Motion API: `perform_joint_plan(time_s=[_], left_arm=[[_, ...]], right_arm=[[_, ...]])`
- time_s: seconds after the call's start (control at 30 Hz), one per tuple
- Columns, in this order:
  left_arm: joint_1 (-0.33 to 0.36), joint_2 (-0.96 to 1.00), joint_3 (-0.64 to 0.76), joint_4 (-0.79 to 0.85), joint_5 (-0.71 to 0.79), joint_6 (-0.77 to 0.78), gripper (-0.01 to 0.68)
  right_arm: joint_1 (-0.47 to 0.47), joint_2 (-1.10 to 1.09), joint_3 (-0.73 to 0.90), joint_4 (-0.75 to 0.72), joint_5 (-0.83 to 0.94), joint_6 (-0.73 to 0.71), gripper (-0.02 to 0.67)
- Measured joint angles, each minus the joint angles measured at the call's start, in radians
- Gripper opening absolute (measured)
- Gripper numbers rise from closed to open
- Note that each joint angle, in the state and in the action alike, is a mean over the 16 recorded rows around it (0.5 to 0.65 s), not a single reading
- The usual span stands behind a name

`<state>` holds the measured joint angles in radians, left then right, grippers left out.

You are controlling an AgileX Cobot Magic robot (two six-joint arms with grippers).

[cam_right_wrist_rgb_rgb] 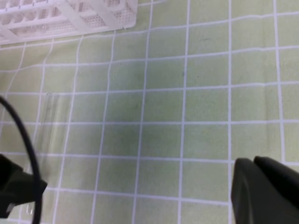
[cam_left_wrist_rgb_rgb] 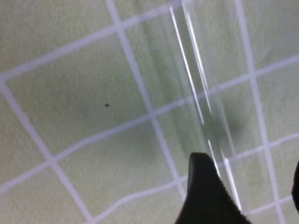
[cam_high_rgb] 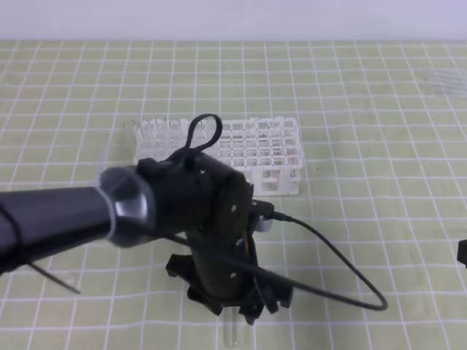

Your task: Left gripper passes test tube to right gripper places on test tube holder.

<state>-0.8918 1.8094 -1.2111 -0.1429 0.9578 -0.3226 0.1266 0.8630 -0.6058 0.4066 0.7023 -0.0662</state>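
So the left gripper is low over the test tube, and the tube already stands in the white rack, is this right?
Not quite. The left gripper is low over the test tube, but the tube lies flat on the checked cloth, as the left wrist view shows. The white rack stands apart, further back.

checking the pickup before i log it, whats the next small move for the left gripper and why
Probably close the left gripper on the test tube. The left wrist view shows the tube lying on the green checked cloth beside one black finger, apparently between the fingers, not yet lifted. The right gripper waits off to the side, so the handover cannot start until the tube is gripped.
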Motion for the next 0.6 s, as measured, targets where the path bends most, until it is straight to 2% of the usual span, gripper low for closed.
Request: perform_joint_plan(time_s=[0.37,0.6], left_arm=[[0.000,0.087,-0.059,-0.004,0.073,-0.002,0.035],[0.000,0.119,-0.065,-0.006,0.067,-0.003,0.035]], right_arm=[[0.001,0.000,0.000,0.001,0.000,0.000,-0.002],[0.002,0.000,0.000,0.001,0.000,0.000,-0.002]])
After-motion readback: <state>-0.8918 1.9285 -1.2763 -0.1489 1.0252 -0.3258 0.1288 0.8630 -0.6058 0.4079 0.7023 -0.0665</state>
